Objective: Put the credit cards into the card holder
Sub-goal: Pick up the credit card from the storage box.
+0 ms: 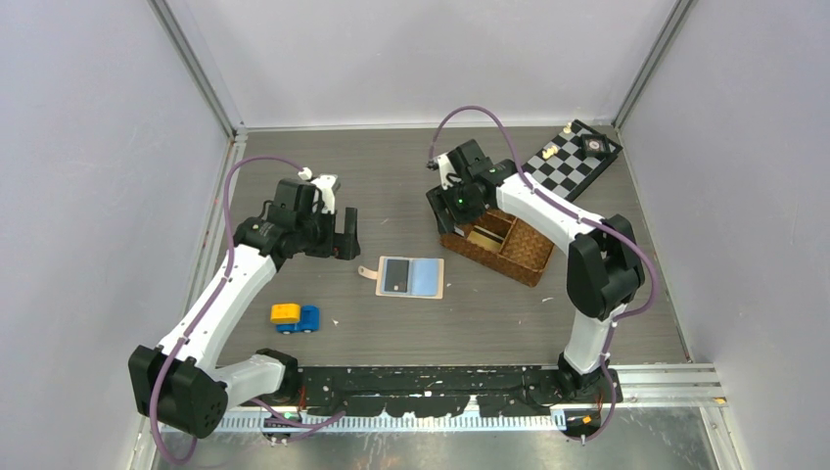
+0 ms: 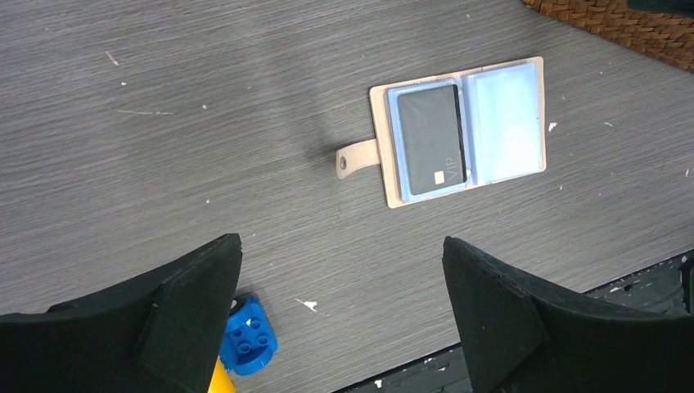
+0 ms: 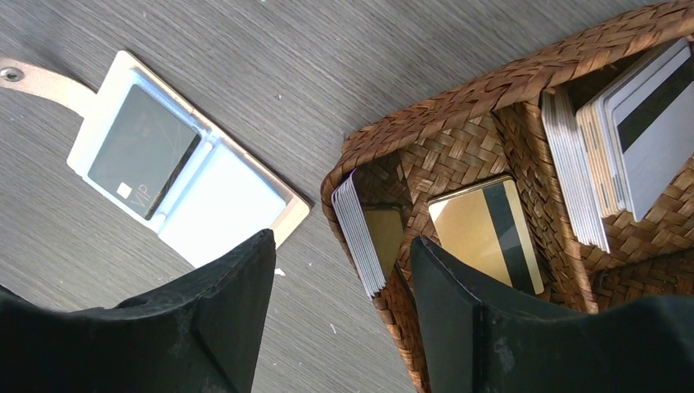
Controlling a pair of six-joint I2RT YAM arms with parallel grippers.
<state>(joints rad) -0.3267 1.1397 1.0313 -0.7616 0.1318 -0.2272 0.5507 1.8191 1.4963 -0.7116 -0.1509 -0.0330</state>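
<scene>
Card holder (image 1: 411, 277) lies unfolded, a black card (image 2: 431, 139) in its tab-side pocket. Just beyond its other side sits the basket (image 3: 458, 106), holding a gold card (image 3: 487, 229) and silver-grey cards (image 3: 360, 237). There your right gripper (image 3: 342, 246) hovers, jaws apart and empty. On the holder's tab side, your left gripper (image 2: 342, 244) is spread wide, empty.

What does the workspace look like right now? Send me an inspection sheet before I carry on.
Surface: grey wood-grain table, small white specks.
Job's things: card holder lies open, black card in its tab-side pocket, other pocket looks empty; more cards sit in the woven basket.
Clutter: blue-yellow toy truck; chessboard far right.
Grippers: left gripper open over bare table; right gripper open at the basket's corner, holding nothing.
Cables: purple cables loop off both arms.
Surroundings: plain grey walls.
</scene>
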